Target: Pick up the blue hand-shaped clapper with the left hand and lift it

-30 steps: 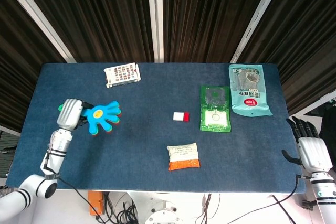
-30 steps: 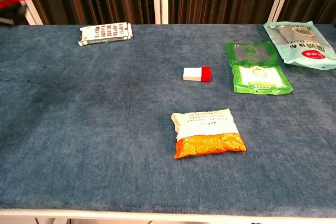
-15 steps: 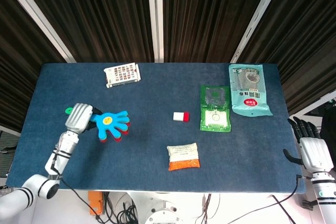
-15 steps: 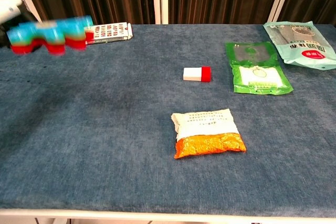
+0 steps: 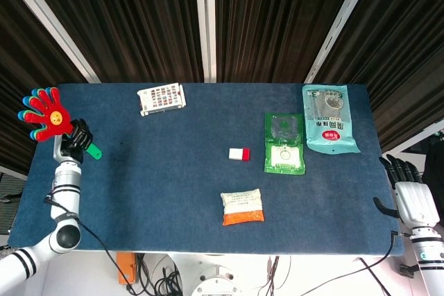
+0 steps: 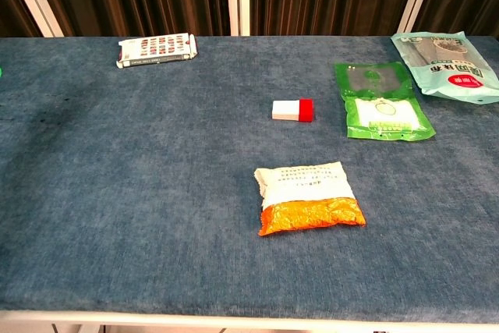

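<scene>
In the head view my left hand is at the table's far left edge and grips the green handle of the hand-shaped clapper. The clapper stands up above the hand, its red face with a yellow smiley showing and blue layers peeking out behind. It is clear of the table. My right hand hangs off the table's right edge, fingers apart, holding nothing. The chest view shows neither hand nor the clapper.
On the blue table lie a patterned white box, a small white-and-red block, an orange-and-white packet, a green packet and a teal pouch.
My left hand has swung back left, from over the table to its far left edge. The clapper flipped upright, red face showing, and left the chest view.
</scene>
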Available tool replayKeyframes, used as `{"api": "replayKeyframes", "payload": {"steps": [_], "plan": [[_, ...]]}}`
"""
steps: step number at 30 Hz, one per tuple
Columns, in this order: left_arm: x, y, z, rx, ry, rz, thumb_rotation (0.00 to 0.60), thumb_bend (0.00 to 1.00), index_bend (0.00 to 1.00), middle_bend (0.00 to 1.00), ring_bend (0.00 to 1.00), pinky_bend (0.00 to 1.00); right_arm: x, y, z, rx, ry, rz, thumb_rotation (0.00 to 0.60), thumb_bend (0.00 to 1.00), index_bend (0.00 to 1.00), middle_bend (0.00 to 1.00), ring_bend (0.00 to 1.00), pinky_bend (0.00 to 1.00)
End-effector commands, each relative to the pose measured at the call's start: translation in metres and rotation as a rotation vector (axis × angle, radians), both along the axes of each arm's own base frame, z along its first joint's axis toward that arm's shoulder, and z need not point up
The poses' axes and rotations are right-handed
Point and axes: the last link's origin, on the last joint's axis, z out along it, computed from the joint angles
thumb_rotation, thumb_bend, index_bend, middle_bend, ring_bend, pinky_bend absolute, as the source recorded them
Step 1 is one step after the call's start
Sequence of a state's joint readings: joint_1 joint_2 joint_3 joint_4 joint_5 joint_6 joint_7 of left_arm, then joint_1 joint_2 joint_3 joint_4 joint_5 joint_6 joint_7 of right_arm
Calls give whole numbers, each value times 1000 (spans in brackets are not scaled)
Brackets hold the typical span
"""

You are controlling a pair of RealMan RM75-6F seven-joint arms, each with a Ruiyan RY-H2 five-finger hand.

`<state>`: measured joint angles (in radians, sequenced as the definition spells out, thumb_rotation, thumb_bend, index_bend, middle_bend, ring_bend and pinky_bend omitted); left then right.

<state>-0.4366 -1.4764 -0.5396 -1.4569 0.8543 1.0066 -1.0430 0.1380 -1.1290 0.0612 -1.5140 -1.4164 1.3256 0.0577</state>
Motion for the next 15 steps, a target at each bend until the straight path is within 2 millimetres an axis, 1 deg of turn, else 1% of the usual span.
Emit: {"api": "replayKeyframes", "payload": {"steps": [1,3,4,6,7,10,15], "plan": [[0,-8,-14,82,880,-238,600,702,1000,1000,1000,1000,0,0,0,0,0,0,600,208,0,0,0,0],[-2,-13,-24,113,1236,-346,600,702,1000,1000,1000,1000,0,0,1,-2,2,-1,600,209,0,0,0,0],[-4,-15,-32,124,1479,-430,600,702,1000,1000,1000,1000,0,0,1,-2,2,-3,600,209,0,0,0,0],[-5,-19,-42,157,1768,-550,600,701,1000,1000,1000,1000,-1,0,1,0,3,-6,600,209,0,0,0,0],[-4,-22,-49,178,1863,-611,600,701,1000,1000,1000,1000,0,0,1,1,3,-5,600,209,0,0,0,0],[-2,-25,-58,197,1907,-668,600,700,1000,1000,1000,1000,0,0,1,2,3,-6,600,209,0,0,0,0],[-4,-20,-55,188,1867,-646,600,699,1000,1000,1000,1000,-1,0,3,-6,2,-10,600,209,0,0,0,0]]}}
